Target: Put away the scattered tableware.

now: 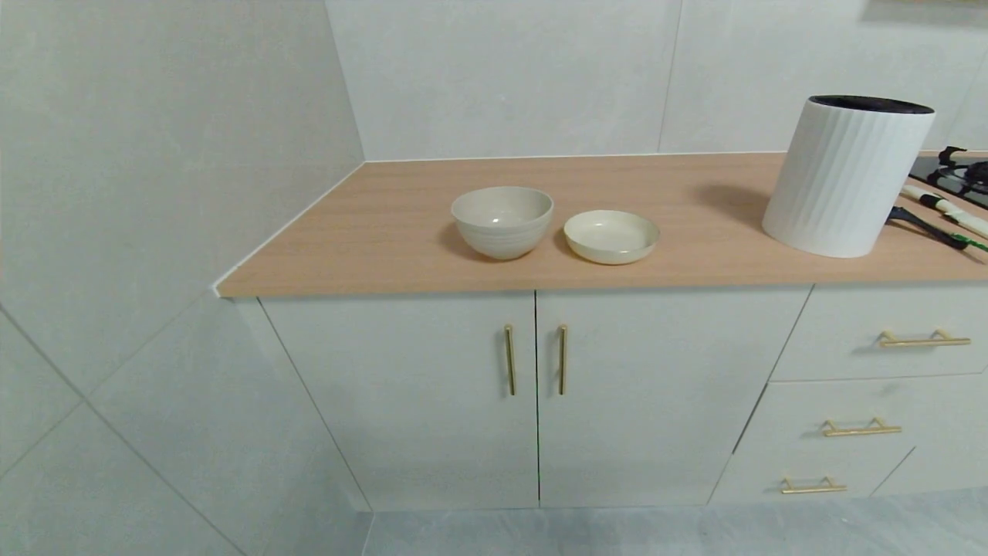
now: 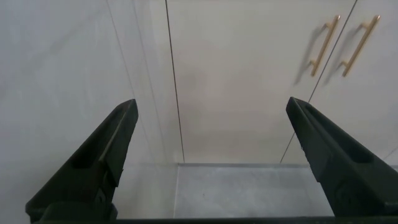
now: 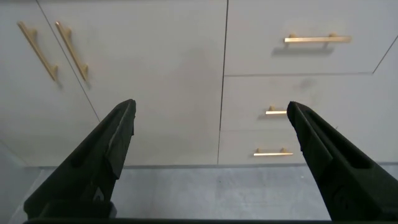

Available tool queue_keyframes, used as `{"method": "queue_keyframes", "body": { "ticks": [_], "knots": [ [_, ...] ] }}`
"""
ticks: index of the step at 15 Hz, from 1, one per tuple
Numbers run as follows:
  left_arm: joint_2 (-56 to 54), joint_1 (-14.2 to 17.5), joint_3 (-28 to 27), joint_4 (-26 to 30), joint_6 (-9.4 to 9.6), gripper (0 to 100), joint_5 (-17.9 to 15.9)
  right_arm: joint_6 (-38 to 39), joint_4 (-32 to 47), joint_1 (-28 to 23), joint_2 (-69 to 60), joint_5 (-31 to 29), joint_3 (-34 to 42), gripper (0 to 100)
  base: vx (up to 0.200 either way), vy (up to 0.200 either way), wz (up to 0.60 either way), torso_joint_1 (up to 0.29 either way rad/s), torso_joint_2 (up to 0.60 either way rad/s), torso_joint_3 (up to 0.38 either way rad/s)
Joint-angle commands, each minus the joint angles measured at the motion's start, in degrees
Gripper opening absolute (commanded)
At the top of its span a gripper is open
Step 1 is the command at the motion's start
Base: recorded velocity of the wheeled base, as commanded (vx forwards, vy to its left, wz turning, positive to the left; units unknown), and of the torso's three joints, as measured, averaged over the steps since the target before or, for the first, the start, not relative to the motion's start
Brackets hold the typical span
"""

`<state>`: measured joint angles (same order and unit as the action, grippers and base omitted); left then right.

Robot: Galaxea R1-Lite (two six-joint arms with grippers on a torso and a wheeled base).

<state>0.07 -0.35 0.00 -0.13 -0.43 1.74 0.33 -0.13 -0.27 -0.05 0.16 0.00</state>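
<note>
Nothing looks put away yet. The bowl [image 1: 502, 222] and the dish [image 1: 611, 236] sit side by side, just apart, near the middle of the counter [image 1: 370, 239], both empty and upright. Under the counter the doors [image 1: 432, 401] are shut, and so are the drawers [image 1: 888, 363]. At the counter's right end stand a white tub [image 1: 845, 176] and a few utensils [image 1: 945, 216], which may also need storing.

So the whole job seems left: open a store, lift each piece, and place it inside.

The left gripper [image 2: 210, 106] is spread wide and holds nothing. It hangs below counter height and faces the doors, with floor [image 2: 236, 193] beneath. The right gripper [image 3: 210, 104] is likewise wide apart and empty, below the counter and facing the doors and drawers. Bowl and dish therefore lie above both grippers and well apart from them.
</note>
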Motion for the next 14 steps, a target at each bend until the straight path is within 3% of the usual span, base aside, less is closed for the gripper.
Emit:
{"method": "queue_keyframes", "body": {
  "ticks": [1,10,14],
  "knots": [
    [0.0,0.0,0.0,0.0,-0.01,100,0.0,0.0,0.0,0.0,0.0,0.0,0.0,100,0.0,0.0,0.0,-0.173,0.47,0.29],
    [0.0,0.0,0.0,0.0,-0.01,100,0.0,0.0,0.0,0.0,0.0,0.0,0.0,100,0.0,0.0,0.0,-0.154,0.46,0.304],
    [0.0,0.0,0.0,0.0,-0.01,100,0.0,0.0,0.0,0.0,0.0,0.0,0.0,100,0.0,0.0,0.0,-0.049,0.19,0.14]
  ]
}}
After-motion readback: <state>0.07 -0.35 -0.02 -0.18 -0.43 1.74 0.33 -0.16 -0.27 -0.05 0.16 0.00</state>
